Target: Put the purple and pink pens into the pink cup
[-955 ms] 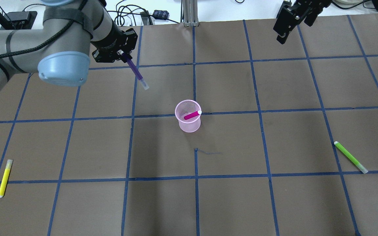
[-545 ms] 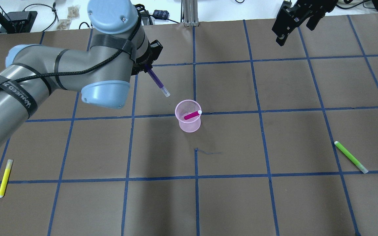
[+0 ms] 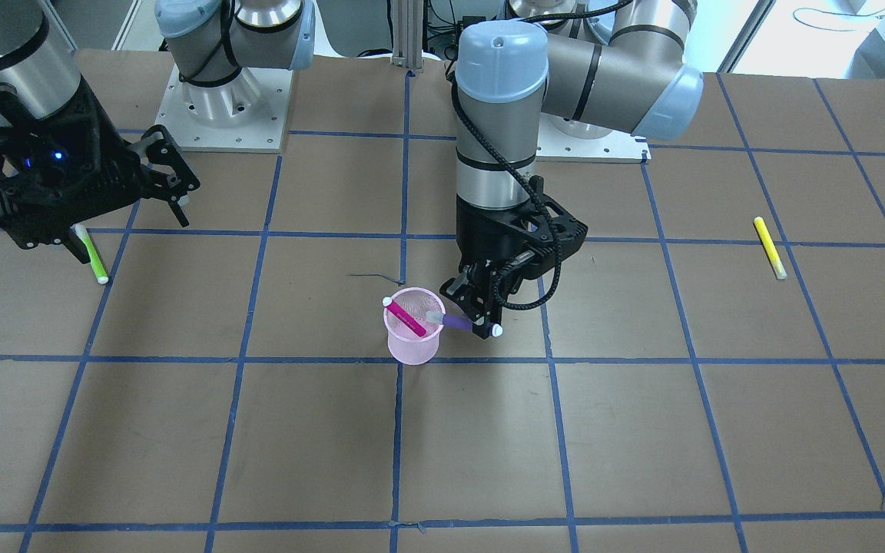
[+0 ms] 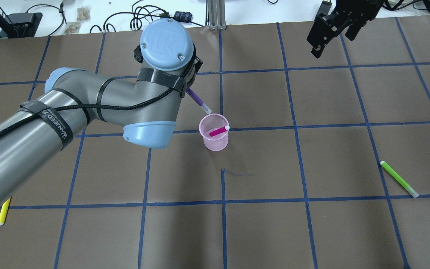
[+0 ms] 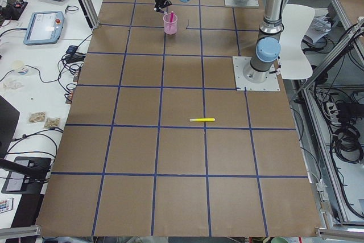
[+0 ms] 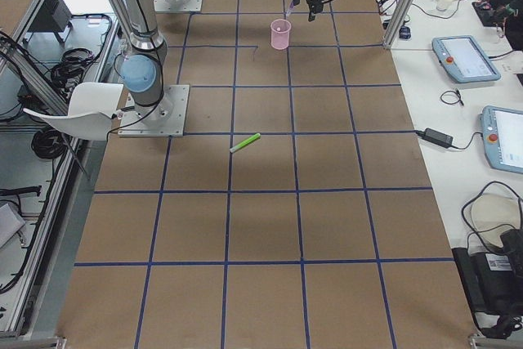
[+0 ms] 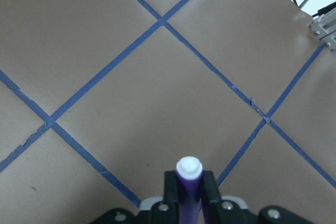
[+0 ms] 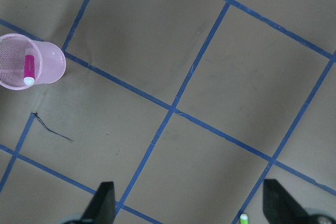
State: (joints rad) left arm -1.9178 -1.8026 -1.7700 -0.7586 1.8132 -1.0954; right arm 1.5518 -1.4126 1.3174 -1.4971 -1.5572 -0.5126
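A pink mesh cup (image 4: 214,137) stands upright near the table's middle, with a pink pen (image 4: 218,130) leaning inside it. The cup also shows in the front view (image 3: 412,338) and the right wrist view (image 8: 32,61). My left gripper (image 3: 481,321) is shut on a purple pen (image 4: 198,100), held tilted with its clear tip just over the cup's rim. The left wrist view shows the purple pen (image 7: 189,192) between the jaws. My right gripper (image 4: 325,28) is open and empty, high over the far right of the table.
A green pen (image 4: 399,179) lies at the right. A yellow pen (image 4: 3,213) lies at the front left, partly under my left arm. Blue tape lines grid the brown table (image 4: 312,224).
My left arm has swung right and carried the purple pen from the far left toward the cup; its tip now sits at the cup's rim. The right gripper barely moved.
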